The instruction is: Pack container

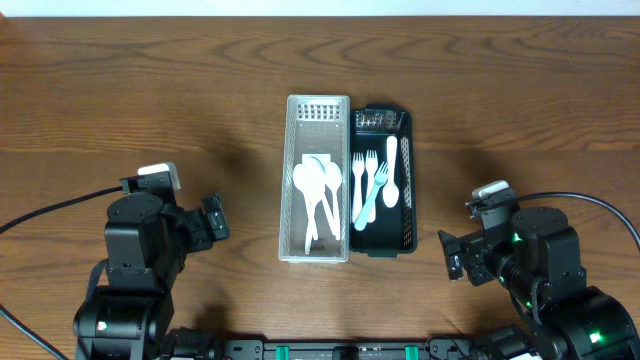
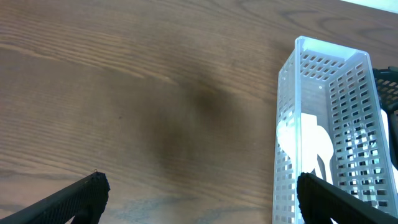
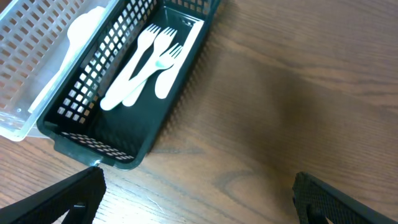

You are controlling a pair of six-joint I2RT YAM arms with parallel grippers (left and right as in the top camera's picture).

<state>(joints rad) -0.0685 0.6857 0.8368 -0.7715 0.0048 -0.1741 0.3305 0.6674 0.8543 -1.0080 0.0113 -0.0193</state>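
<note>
A white slotted basket [image 1: 293, 180] stands at the table's middle with white spoons [image 1: 316, 190] in it. A black slotted basket [image 1: 408, 180] sits against its right side and holds white forks [image 1: 366, 188] and a white spoon [image 1: 392, 172]. My left gripper [image 1: 213, 220] is open and empty, left of the white basket [image 2: 292, 99]. My right gripper [image 1: 452, 254] is open and empty, right of the black basket [image 3: 93, 146], near its front corner. The forks [image 3: 146, 59] show in the right wrist view.
Black cables run from each arm to the table's side edges. A dark rail lies along the front edge [image 1: 330, 350]. Bare wood table lies on both sides of the baskets [image 1: 120, 100].
</note>
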